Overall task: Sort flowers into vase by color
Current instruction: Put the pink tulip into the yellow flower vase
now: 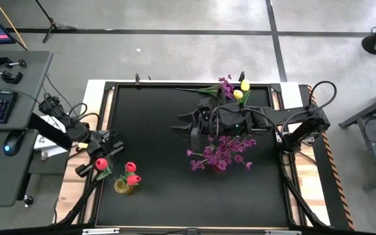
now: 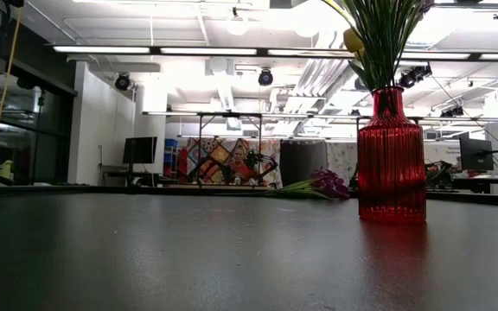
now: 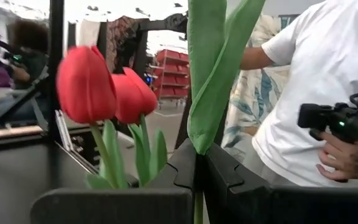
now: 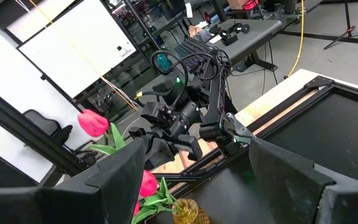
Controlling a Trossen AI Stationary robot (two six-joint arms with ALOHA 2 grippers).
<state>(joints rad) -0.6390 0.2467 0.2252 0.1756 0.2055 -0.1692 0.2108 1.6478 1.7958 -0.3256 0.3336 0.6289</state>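
Note:
My left gripper [image 1: 91,163] is at the table's left edge, shut on a red tulip [image 1: 101,164] beside a small yellowish vase [image 1: 124,187]. That vase holds two more red tulips [image 1: 132,173], which the left wrist view shows as red tulips [image 3: 86,84]. My right gripper [image 1: 183,128] hovers open over the table's middle and touches nothing. A red vase [image 2: 392,155] holds purple sprays [image 1: 220,154]. Yellow tulips [image 1: 241,90] stand in it too, and one purple spray [image 1: 226,85] lies on the table at its far edge. My left gripper pinches the red tulip's green stem [image 3: 197,208] between its two fingers, just below a long leaf [image 3: 213,74]. The stem and leaf stand upright out of the fingers. The blossom [image 4: 93,122] is lifted clear, above the yellowish vase [image 4: 188,211].
The table is a black mat in a wooden frame [image 1: 106,117], with free room on the mat's left and near parts. A desk with keyboard and mouse [image 1: 5,108] stands to the left. A person in a white shirt [image 3: 328,74] holds a camera beyond the table.

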